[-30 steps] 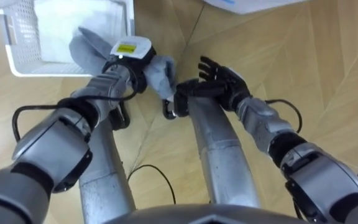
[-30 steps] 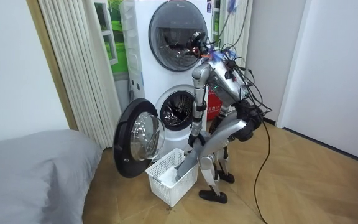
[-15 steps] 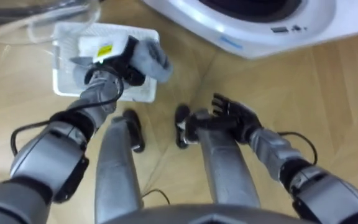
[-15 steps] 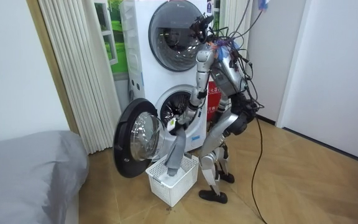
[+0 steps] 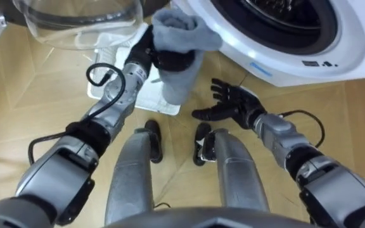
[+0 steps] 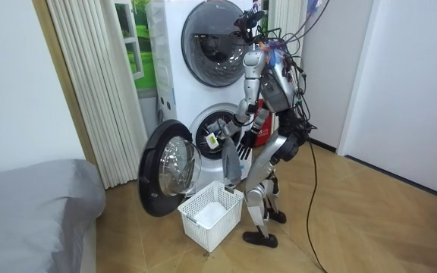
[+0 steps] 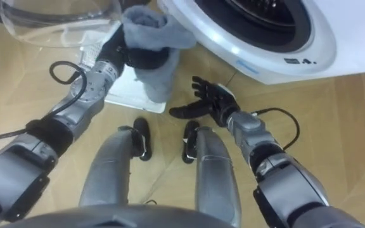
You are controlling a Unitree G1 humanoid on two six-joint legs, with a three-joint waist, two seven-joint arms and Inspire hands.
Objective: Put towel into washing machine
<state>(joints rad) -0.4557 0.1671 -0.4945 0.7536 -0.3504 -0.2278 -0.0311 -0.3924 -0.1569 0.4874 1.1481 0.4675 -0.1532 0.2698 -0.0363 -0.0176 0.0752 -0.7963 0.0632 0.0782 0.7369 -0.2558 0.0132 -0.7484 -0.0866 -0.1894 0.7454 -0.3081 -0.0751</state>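
The left hand has its fingers curled round the grey towel. The cloth is bunched above the fingers and hangs below them in a long tail. In the room view that tail is clear of the basket on the floor. The washing machine is close by, with its open drum just beyond the fingers and to their right. The glass door stands open on their left. The right hand hovers lower and nearer the robot's legs, fingers spread wide and empty.

The step in hand looks to be carrying the towel across into the drum. The tail is what needs care. If the fingers go straight in at this height, the hanging part will likely drag over the lower lip and stay draped outside.

- Lift the bunch first so the tail clears the rim.
- Reach well past the rim before the fingers loosen.
- The empty right hand is well placed to scoop the tail up and feed it in.
- Keep the arm off the door on the left.
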